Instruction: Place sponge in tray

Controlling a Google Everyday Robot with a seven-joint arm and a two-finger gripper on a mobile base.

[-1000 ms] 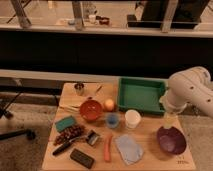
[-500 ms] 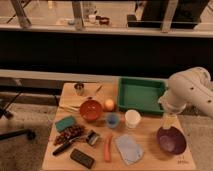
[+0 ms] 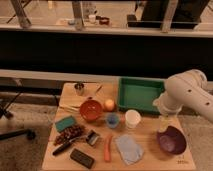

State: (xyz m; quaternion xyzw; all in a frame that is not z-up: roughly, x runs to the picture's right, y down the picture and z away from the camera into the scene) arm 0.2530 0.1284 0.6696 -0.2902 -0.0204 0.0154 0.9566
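The light wooden desk (image 3: pixel 145 152) filled the lower half of the frame, crowded with kitchen odds and ends. The white robot arm (image 3: pixel 192 92) reached in from the right edge. The large green rectangular plastic tray (image 3: pixel 140 95) sat at the desk's upper right with nothing in it, just left of the arm. Below the arm stood a purple bowl (image 3: pixel 171 141), and a red bowl (image 3: pixel 91 110) sat left of centre.

The small teal-green rectangular sponge (image 3: pixel 65 123) lay flat at the left side of the desk, just below and left of the red bowl and above a dark cluster of what may have been grapes (image 3: pixel 70 133). It was well apart from the tray.

The end effector (image 3: pixel 165 122) hung at the arm's lower end, just above the purple bowl's rim. It held nothing, and its fingers seemed spread wide, though they were hard to make out.

The step in hand was likely the reach. Done well, it would cross high over the cups and bowls, descend straight onto the sponge, and close across its short sides without nudging the red bowl.
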